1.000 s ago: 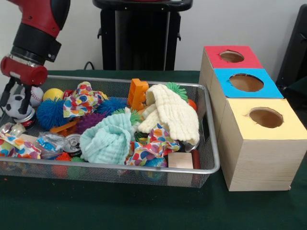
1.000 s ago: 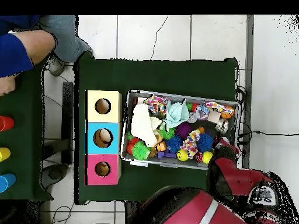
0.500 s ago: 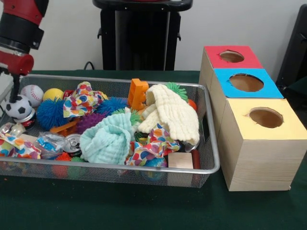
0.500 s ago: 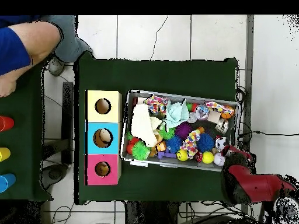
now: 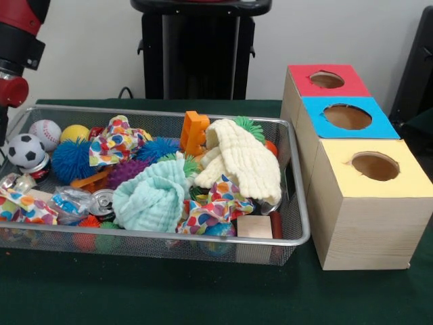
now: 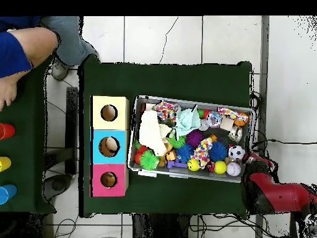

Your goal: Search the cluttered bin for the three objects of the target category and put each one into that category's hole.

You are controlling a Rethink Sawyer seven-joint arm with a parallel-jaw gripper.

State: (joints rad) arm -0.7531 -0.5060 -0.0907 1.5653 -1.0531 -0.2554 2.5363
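Note:
The wire mesh bin (image 5: 298, 203) (image 6: 193, 101) is piled with toys. A soccer ball (image 5: 26, 149) (image 6: 235, 152), a baseball (image 5: 44, 131) (image 6: 233, 168) and a yellow ball (image 5: 74, 133) (image 6: 220, 167) lie at one end. Beside the bin stand three wooden boxes with round holes, topped red (image 5: 304, 84) (image 6: 108, 167), blue (image 5: 318, 108) (image 6: 109, 133) and yellow (image 5: 338, 149) (image 6: 109, 100). My red and black arm (image 5: 15, 68) (image 6: 278, 193) hangs just outside the ball end of the bin. The gripper (image 6: 252, 160) sits by the bin's corner, over no object.
Mint (image 5: 152, 196), cream (image 5: 243, 159) and dotted (image 5: 115, 143) cloths cover other items, among spiky balls (image 5: 70, 161), an orange block (image 5: 195, 131), a wooden block (image 5: 254, 227) and a can (image 5: 103, 200). A person's arm (image 6: 28, 46) and coloured cups (image 6: 5, 131) show at the overhead view's left edge.
My arm has drawn back from over the ball end of the bin to beyond its rim, uncovering the soccer ball and baseball. Nothing in the bin has moved.

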